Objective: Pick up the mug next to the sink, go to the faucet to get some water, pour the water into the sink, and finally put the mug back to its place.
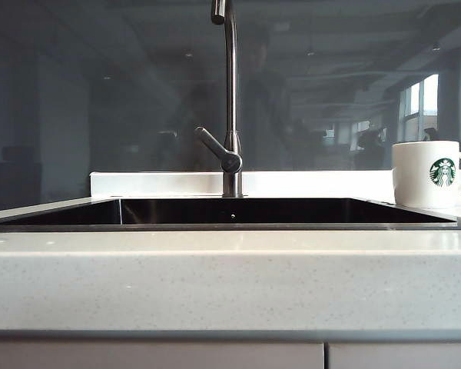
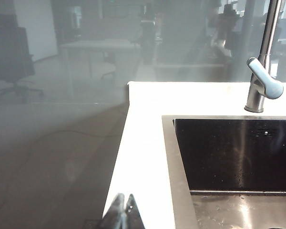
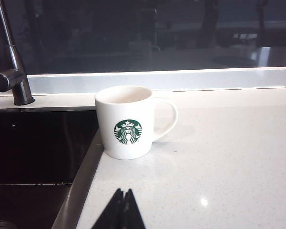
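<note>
Pale speckled stone made up the countertop [image 1: 230,280], and the black sink [image 1: 230,211] was set into it. The tall steel faucet [image 1: 230,100] stood behind the sink. The white Starbucks mug [image 3: 126,122] sat upright on the stone, just beside the sink's right corner, with its handle turned away from the sink. The left gripper [image 2: 122,210] and right gripper [image 3: 121,210] were both pinched closed and held nothing. A clumsy grab could tip the mug into the sink.
</note>
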You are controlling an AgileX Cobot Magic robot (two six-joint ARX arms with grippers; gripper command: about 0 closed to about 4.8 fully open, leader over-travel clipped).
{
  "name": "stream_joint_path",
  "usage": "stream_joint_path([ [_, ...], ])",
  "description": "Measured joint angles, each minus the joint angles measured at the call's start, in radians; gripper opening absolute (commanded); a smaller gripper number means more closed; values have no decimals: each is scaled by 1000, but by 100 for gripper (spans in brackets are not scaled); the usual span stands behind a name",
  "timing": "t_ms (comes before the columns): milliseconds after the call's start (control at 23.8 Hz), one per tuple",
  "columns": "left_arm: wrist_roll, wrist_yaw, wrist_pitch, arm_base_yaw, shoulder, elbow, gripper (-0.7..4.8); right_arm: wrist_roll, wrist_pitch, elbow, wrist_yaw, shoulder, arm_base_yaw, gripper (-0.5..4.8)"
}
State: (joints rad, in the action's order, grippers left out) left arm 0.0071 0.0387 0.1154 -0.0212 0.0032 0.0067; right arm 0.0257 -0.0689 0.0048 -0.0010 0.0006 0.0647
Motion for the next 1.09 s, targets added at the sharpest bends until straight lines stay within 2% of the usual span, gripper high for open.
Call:
stream_joint_path([
  [379,0,0,0,0,0,0,-3,15,-15,0,0,0,0,-6],
  [505,-23,3,45,0,0,-1,-5,132,-138,2,31,1,0,-6],
  [547,-58,3,108,0,0,0,-5,202,-150,20,58,10,0,-6],
  [674,-91,3,192,0,0,14,-5,249,-151,86,74,76,2,-6],
  [842,-91,4,210,0,63,60,-5,169,-194,219,110,329,19,-5],
  [926,-91,4,220,0,133,76,-5,137,-272,264,104,518,62,-5],
  [1010,-91,10,293,0,229,78,-5,100,-405,313,61,759,127,-3],
  [1052,-91,28,350,0,303,80,-5,67,-494,324,0,884,176,1],
  [1094,-91,40,381,0,347,83,-5,60,-542,332,-49,945,203,31],
])
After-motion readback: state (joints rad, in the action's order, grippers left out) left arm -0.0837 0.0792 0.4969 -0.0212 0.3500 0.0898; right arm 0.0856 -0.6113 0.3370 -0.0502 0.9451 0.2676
